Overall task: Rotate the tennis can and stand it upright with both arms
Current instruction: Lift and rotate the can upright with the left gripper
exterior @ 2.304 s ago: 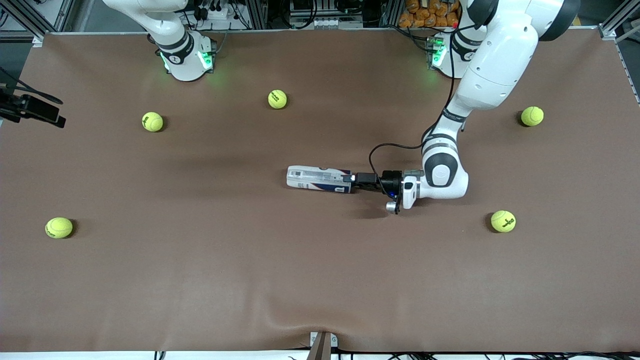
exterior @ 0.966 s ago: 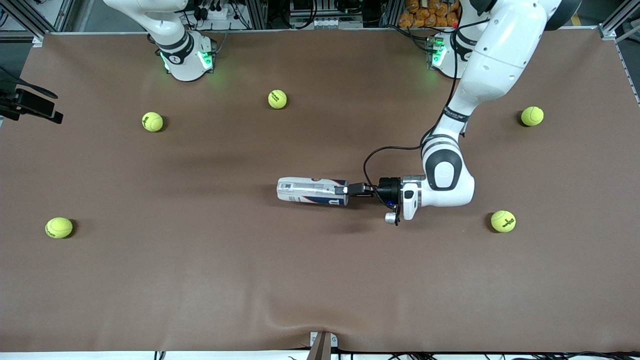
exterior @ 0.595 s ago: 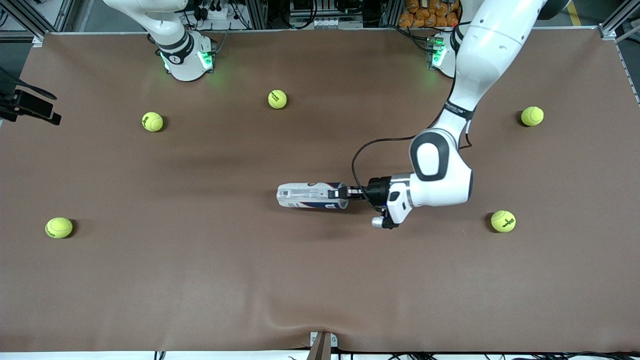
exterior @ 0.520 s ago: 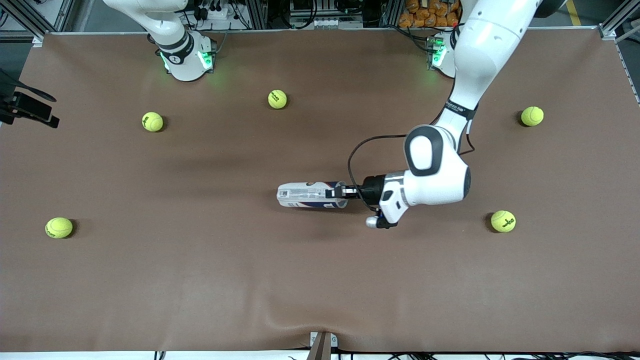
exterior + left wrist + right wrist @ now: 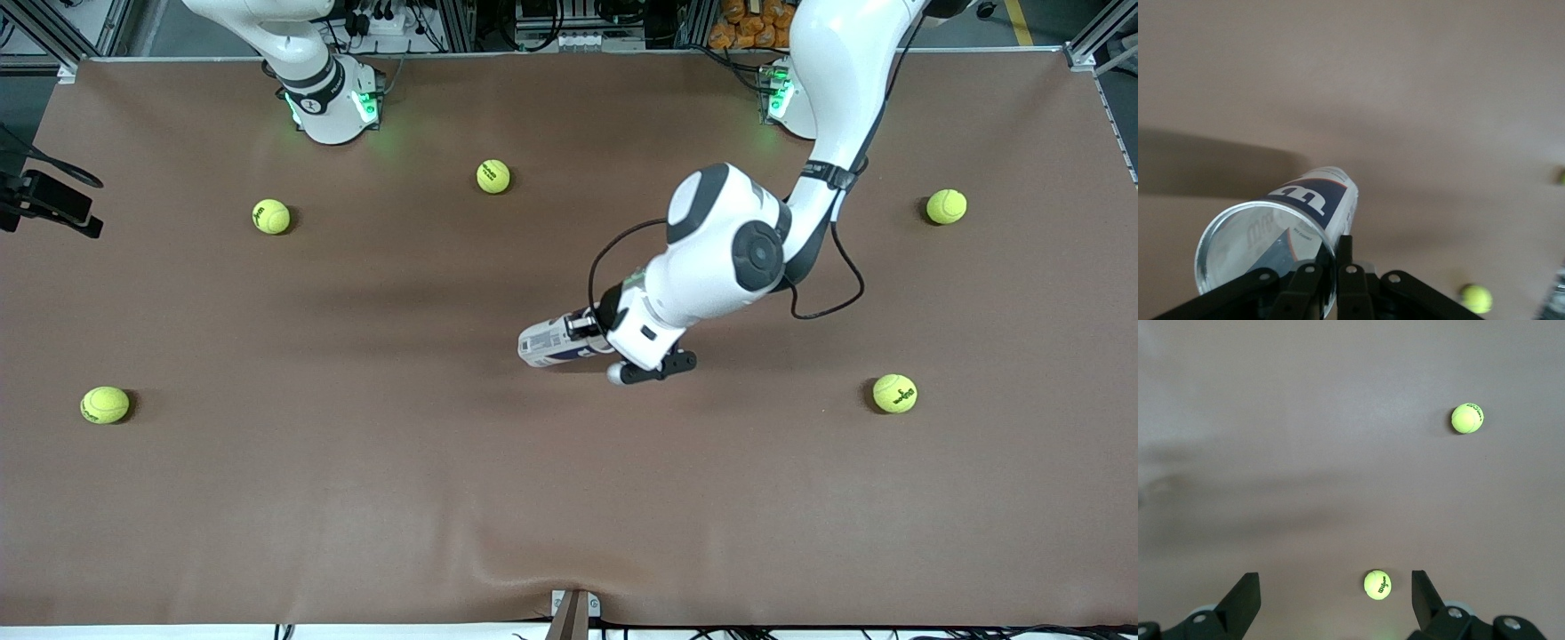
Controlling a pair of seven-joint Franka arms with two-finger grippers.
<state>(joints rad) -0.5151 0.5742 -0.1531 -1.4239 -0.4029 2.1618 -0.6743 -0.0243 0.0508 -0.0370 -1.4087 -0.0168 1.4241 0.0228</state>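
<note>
The tennis can point(image 5: 553, 342) is near the middle of the table, tilted, with its open rimmed end raised and its closed end down by the brown cloth. My left gripper point(image 5: 589, 326) is shut on the rim. In the left wrist view the tennis can point(image 5: 1317, 197) shows its dark-blue "W" label, and my left gripper point(image 5: 1332, 257) pinches the wall, one finger inside and one outside. My right gripper point(image 5: 1333, 587) hangs open over bare cloth with nothing between its fingers; a tennis ball point(image 5: 1377, 585) lies far below it.
Several yellow-green tennis balls lie scattered on the cloth: one point(image 5: 493, 176) and another point(image 5: 271, 216) toward the bases, one point(image 5: 105, 404) at the right arm's end, and two point(image 5: 946, 206) point(image 5: 894, 393) at the left arm's end. A black cable point(image 5: 827, 284) loops off the left wrist.
The left arm has swung its wrist up and over, lifting the gripped end of the can, which went from lying flat to tilted. The right arm has hardly moved.
</note>
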